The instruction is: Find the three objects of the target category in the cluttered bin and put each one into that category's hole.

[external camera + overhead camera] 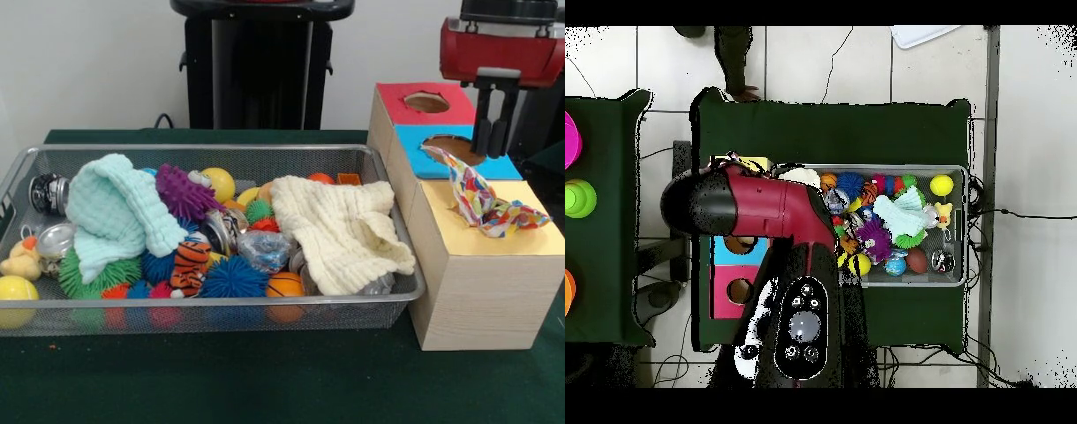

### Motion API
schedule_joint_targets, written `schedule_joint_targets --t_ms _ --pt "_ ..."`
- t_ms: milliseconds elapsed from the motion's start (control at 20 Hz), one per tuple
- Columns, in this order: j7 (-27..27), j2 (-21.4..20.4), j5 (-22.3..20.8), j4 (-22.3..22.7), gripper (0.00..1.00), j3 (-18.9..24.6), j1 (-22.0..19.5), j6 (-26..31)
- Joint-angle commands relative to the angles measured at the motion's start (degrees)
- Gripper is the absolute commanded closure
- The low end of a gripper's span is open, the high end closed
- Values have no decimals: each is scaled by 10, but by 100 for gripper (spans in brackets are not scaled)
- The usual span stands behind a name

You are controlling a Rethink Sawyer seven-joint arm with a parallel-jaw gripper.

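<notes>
Multicoloured patterned cloth (481, 201) draped across the wooden box's (481, 291) top, one end at the blue panel's hole (448, 146), the rest bunched on the yellow panel (530, 238). Claw (493, 132) hanging just above that hole, fingers close together, pinching nothing visible, cloth's upper end just below and beside the tips. Cream cloth (340, 231) and mint cloth (115, 212) lying among toys in the mesh bin (212, 314) on the green desk (265, 380).
</notes>
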Motion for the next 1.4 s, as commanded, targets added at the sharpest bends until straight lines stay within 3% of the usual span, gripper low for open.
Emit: schedule_joint_targets --t_ms 50,500,1400 --pt "67 47 -6 68 100 56 -19 -43" --pt "58 61 -12 74 100 63 -27 -73" --pt "93 87 5 94 100 82 -28 -127"
